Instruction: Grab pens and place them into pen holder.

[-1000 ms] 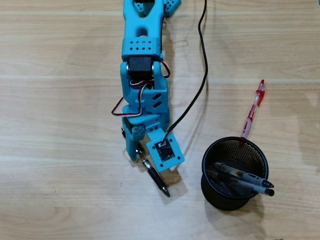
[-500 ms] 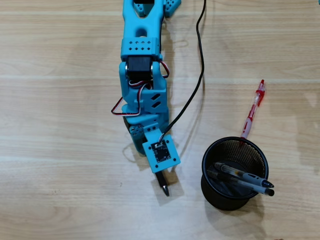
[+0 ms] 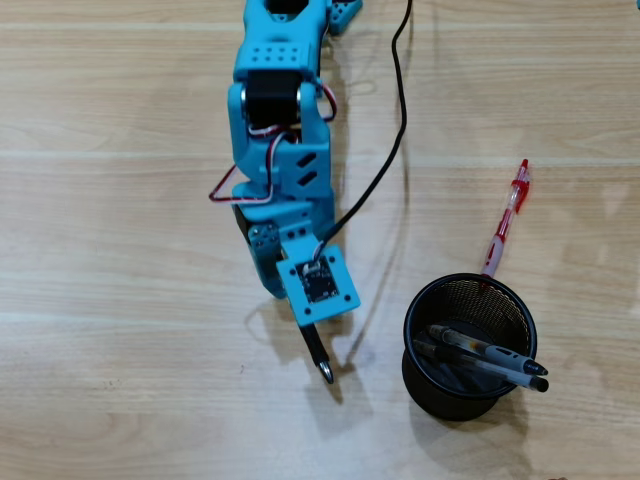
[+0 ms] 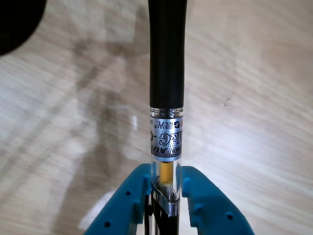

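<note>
My blue gripper (image 4: pixel 165 178) is shut on a black pen (image 4: pixel 166 63) with a clear barrel; its fingers (image 4: pixel 200 196) pinch the clear end. In the overhead view the pen's dark tip (image 3: pixel 320 358) sticks out below the wrist camera board, which hides the jaws. It hangs left of the black mesh pen holder (image 3: pixel 414 312). Two pens (image 3: pixel 490 358) lie slanted inside the holder. A red and clear pen (image 3: pixel 508 215) lies on the table just beyond the holder's far rim. In the wrist view the holder (image 4: pixel 17 19) shows as a dark patch at the top left.
The light wooden table (image 3: pixel 120 380) carries the blue arm (image 3: pixel 280 150), which reaches down from the top edge. A black cable (image 3: pixel 402 120) runs from the top edge to the wrist camera board (image 3: pixel 318 283).
The pen lay slanted on the table under the gripper a second ago. Now it is clamped in line with the jaws, and the arm has risen with it.
</note>
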`<state>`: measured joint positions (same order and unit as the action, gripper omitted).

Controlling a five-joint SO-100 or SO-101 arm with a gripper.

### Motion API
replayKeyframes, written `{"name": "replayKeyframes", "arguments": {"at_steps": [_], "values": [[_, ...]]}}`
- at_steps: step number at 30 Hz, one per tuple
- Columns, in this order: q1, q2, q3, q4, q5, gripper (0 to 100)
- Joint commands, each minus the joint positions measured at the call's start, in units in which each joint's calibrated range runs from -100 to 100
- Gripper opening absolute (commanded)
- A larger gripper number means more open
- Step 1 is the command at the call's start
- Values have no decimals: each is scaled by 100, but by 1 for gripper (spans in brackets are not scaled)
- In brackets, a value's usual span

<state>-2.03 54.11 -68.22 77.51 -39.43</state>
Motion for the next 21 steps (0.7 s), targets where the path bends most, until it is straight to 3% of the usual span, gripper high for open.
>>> {"name": "replayKeyframes", "arguments": {"at_steps": [1,9,13,21], "values": [[-92,-157,-1240,476,-53,2],[-528,-1098,-1384,682,-68,2],[-782,-1955,-537,579,-296,2],[-1172,-3559,1743,-1832,-403,2]]}}
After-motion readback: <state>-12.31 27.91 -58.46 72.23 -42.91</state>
